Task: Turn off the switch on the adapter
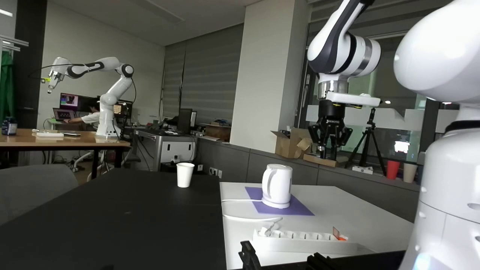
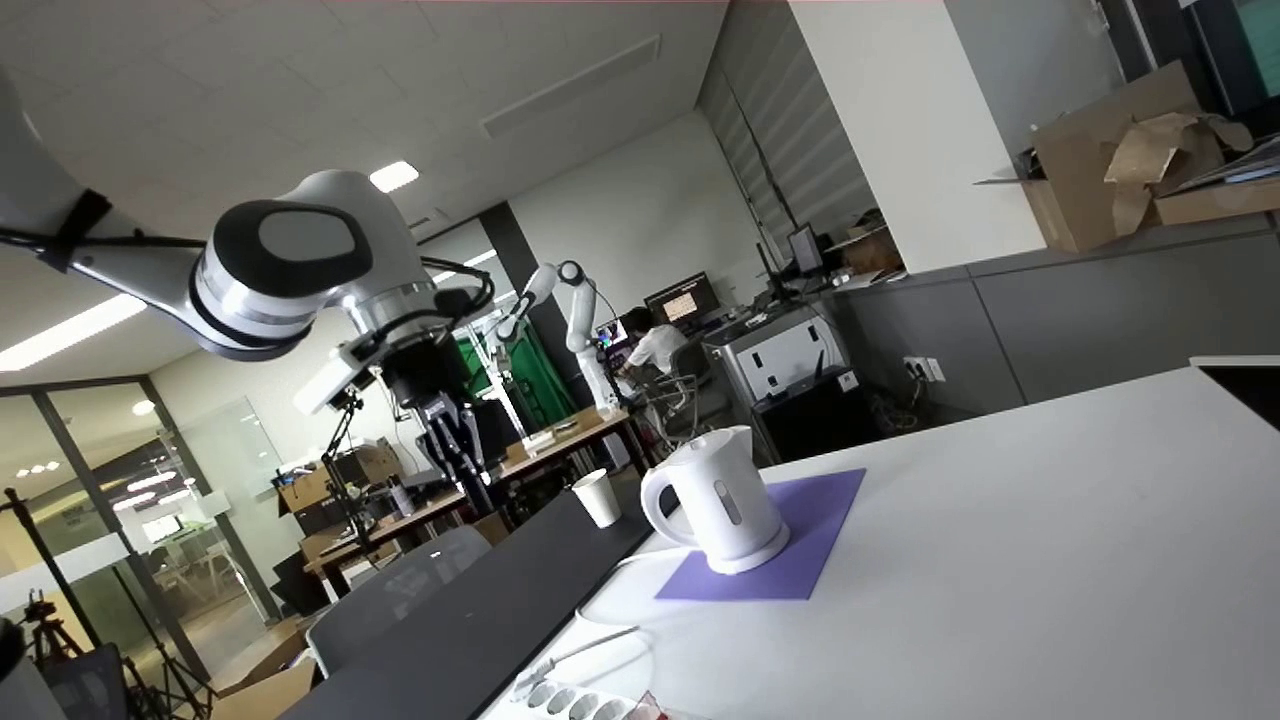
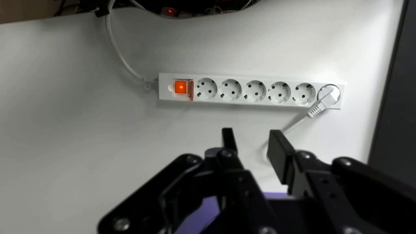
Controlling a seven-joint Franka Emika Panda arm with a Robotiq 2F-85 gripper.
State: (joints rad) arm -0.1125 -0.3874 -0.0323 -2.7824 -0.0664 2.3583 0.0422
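Note:
The white adapter [image 3: 255, 92] lies flat across the upper middle of the wrist view, with a plug in its rightmost socket. Its switch [image 3: 180, 87] glows orange at the left end, with a clear cover [image 3: 191, 90] standing raised beside it. The adapter is on the white table in both exterior views [image 1: 300, 243] [image 2: 575, 705], cut off by the bottom edge in one of them. The switch also shows in an exterior view [image 1: 340, 237]. My gripper [image 3: 252, 136] is partly open, with nothing between its fingers. It hangs high above the table in both exterior views [image 1: 328, 152] [image 2: 470, 480], apart from the adapter.
A white kettle [image 1: 277, 185] stands on a purple mat [image 1: 300, 208] behind the adapter. The plug's white cord [image 3: 297, 123] runs toward the kettle side. A black table [image 1: 131, 217] with a paper cup [image 1: 185, 174] adjoins the white table [image 2: 1000, 560].

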